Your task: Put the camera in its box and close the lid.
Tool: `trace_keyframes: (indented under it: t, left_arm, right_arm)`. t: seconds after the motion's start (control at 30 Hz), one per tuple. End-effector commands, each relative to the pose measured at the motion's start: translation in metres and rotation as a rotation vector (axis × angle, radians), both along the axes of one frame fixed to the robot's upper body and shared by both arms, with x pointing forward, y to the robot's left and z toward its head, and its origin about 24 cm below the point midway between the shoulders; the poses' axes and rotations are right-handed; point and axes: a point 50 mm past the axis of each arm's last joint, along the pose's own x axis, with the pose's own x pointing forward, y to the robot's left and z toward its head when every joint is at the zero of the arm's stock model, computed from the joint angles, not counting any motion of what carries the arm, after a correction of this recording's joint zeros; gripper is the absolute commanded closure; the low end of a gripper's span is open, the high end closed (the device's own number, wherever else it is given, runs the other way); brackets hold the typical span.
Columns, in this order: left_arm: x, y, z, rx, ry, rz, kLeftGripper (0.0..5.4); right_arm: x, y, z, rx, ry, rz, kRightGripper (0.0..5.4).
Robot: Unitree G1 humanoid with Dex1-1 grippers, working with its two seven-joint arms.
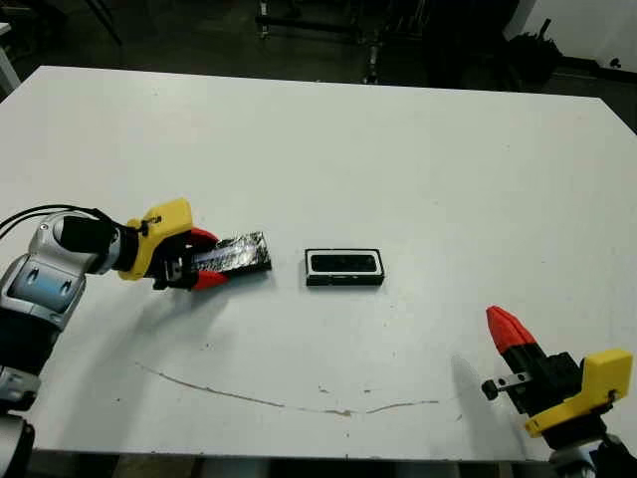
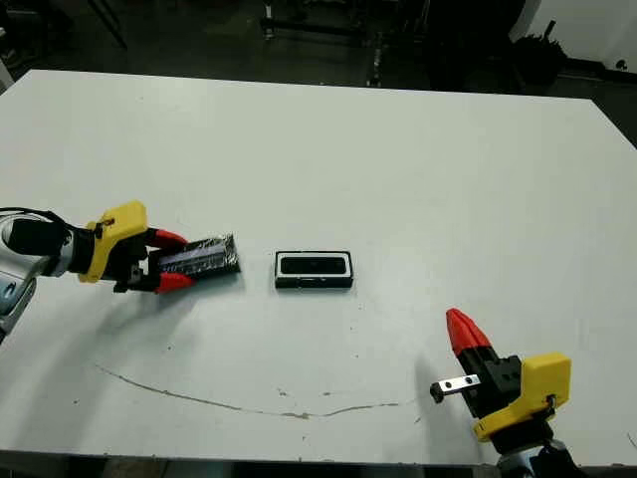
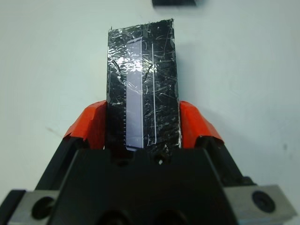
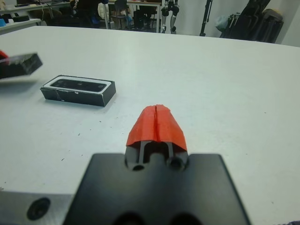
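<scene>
The box (image 1: 344,282), a small black tray with a white lining, rests at the table's middle. The camera (image 1: 344,263), a glossy black slab, lies inside it. To the box's left, my left gripper (image 1: 207,259) is shut on the lid (image 1: 241,251), a crinkly black panel with a pale strip. Its red fingers (image 3: 89,127) clamp the lid's two long edges. The lid's free end points toward the box, and it seems to hover slightly above the table. My right gripper (image 1: 501,324) is shut and holds nothing, near the front right edge.
A thin dark scratch line (image 1: 299,406) runs across the white table (image 1: 328,149) near its front edge. Beyond the far edge are dark floor and equipment stands.
</scene>
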Motion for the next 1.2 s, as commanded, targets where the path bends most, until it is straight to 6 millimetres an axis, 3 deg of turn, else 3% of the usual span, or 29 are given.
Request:
trace_keyframes:
  t: [0.03, 0.33, 0.53, 0.9, 1.2]
  left_arm:
    - [-0.001, -0.01, 0.004, -0.045, -0.001, 0.011, 2.26]
    - [0.007, -0.046, 0.004, -0.089, 0.065, -0.06, 2.26]
    - [0.012, -0.062, -0.006, -0.051, 0.059, -0.101, 2.26]
    - [0.017, -0.08, -0.032, 0.038, -0.006, -0.117, 2.27]
    - [0.016, -0.078, -0.039, 0.073, -0.007, -0.124, 2.29]
  right_arm:
    - [0.0, 0.0, 0.001, -0.007, 0.01, -0.009, 5.4]
    - [0.001, 0.001, 0.001, -0.005, 0.004, 0.003, 5.4]
    - [0.001, 0.002, 0.001, 0.003, 0.003, -0.002, 5.4]
    - [-0.001, 0.003, 0.002, 0.002, 0.008, -0.001, 5.4]
    - [-0.001, 0.005, 0.0, 0.002, 0.003, 0.005, 5.4]
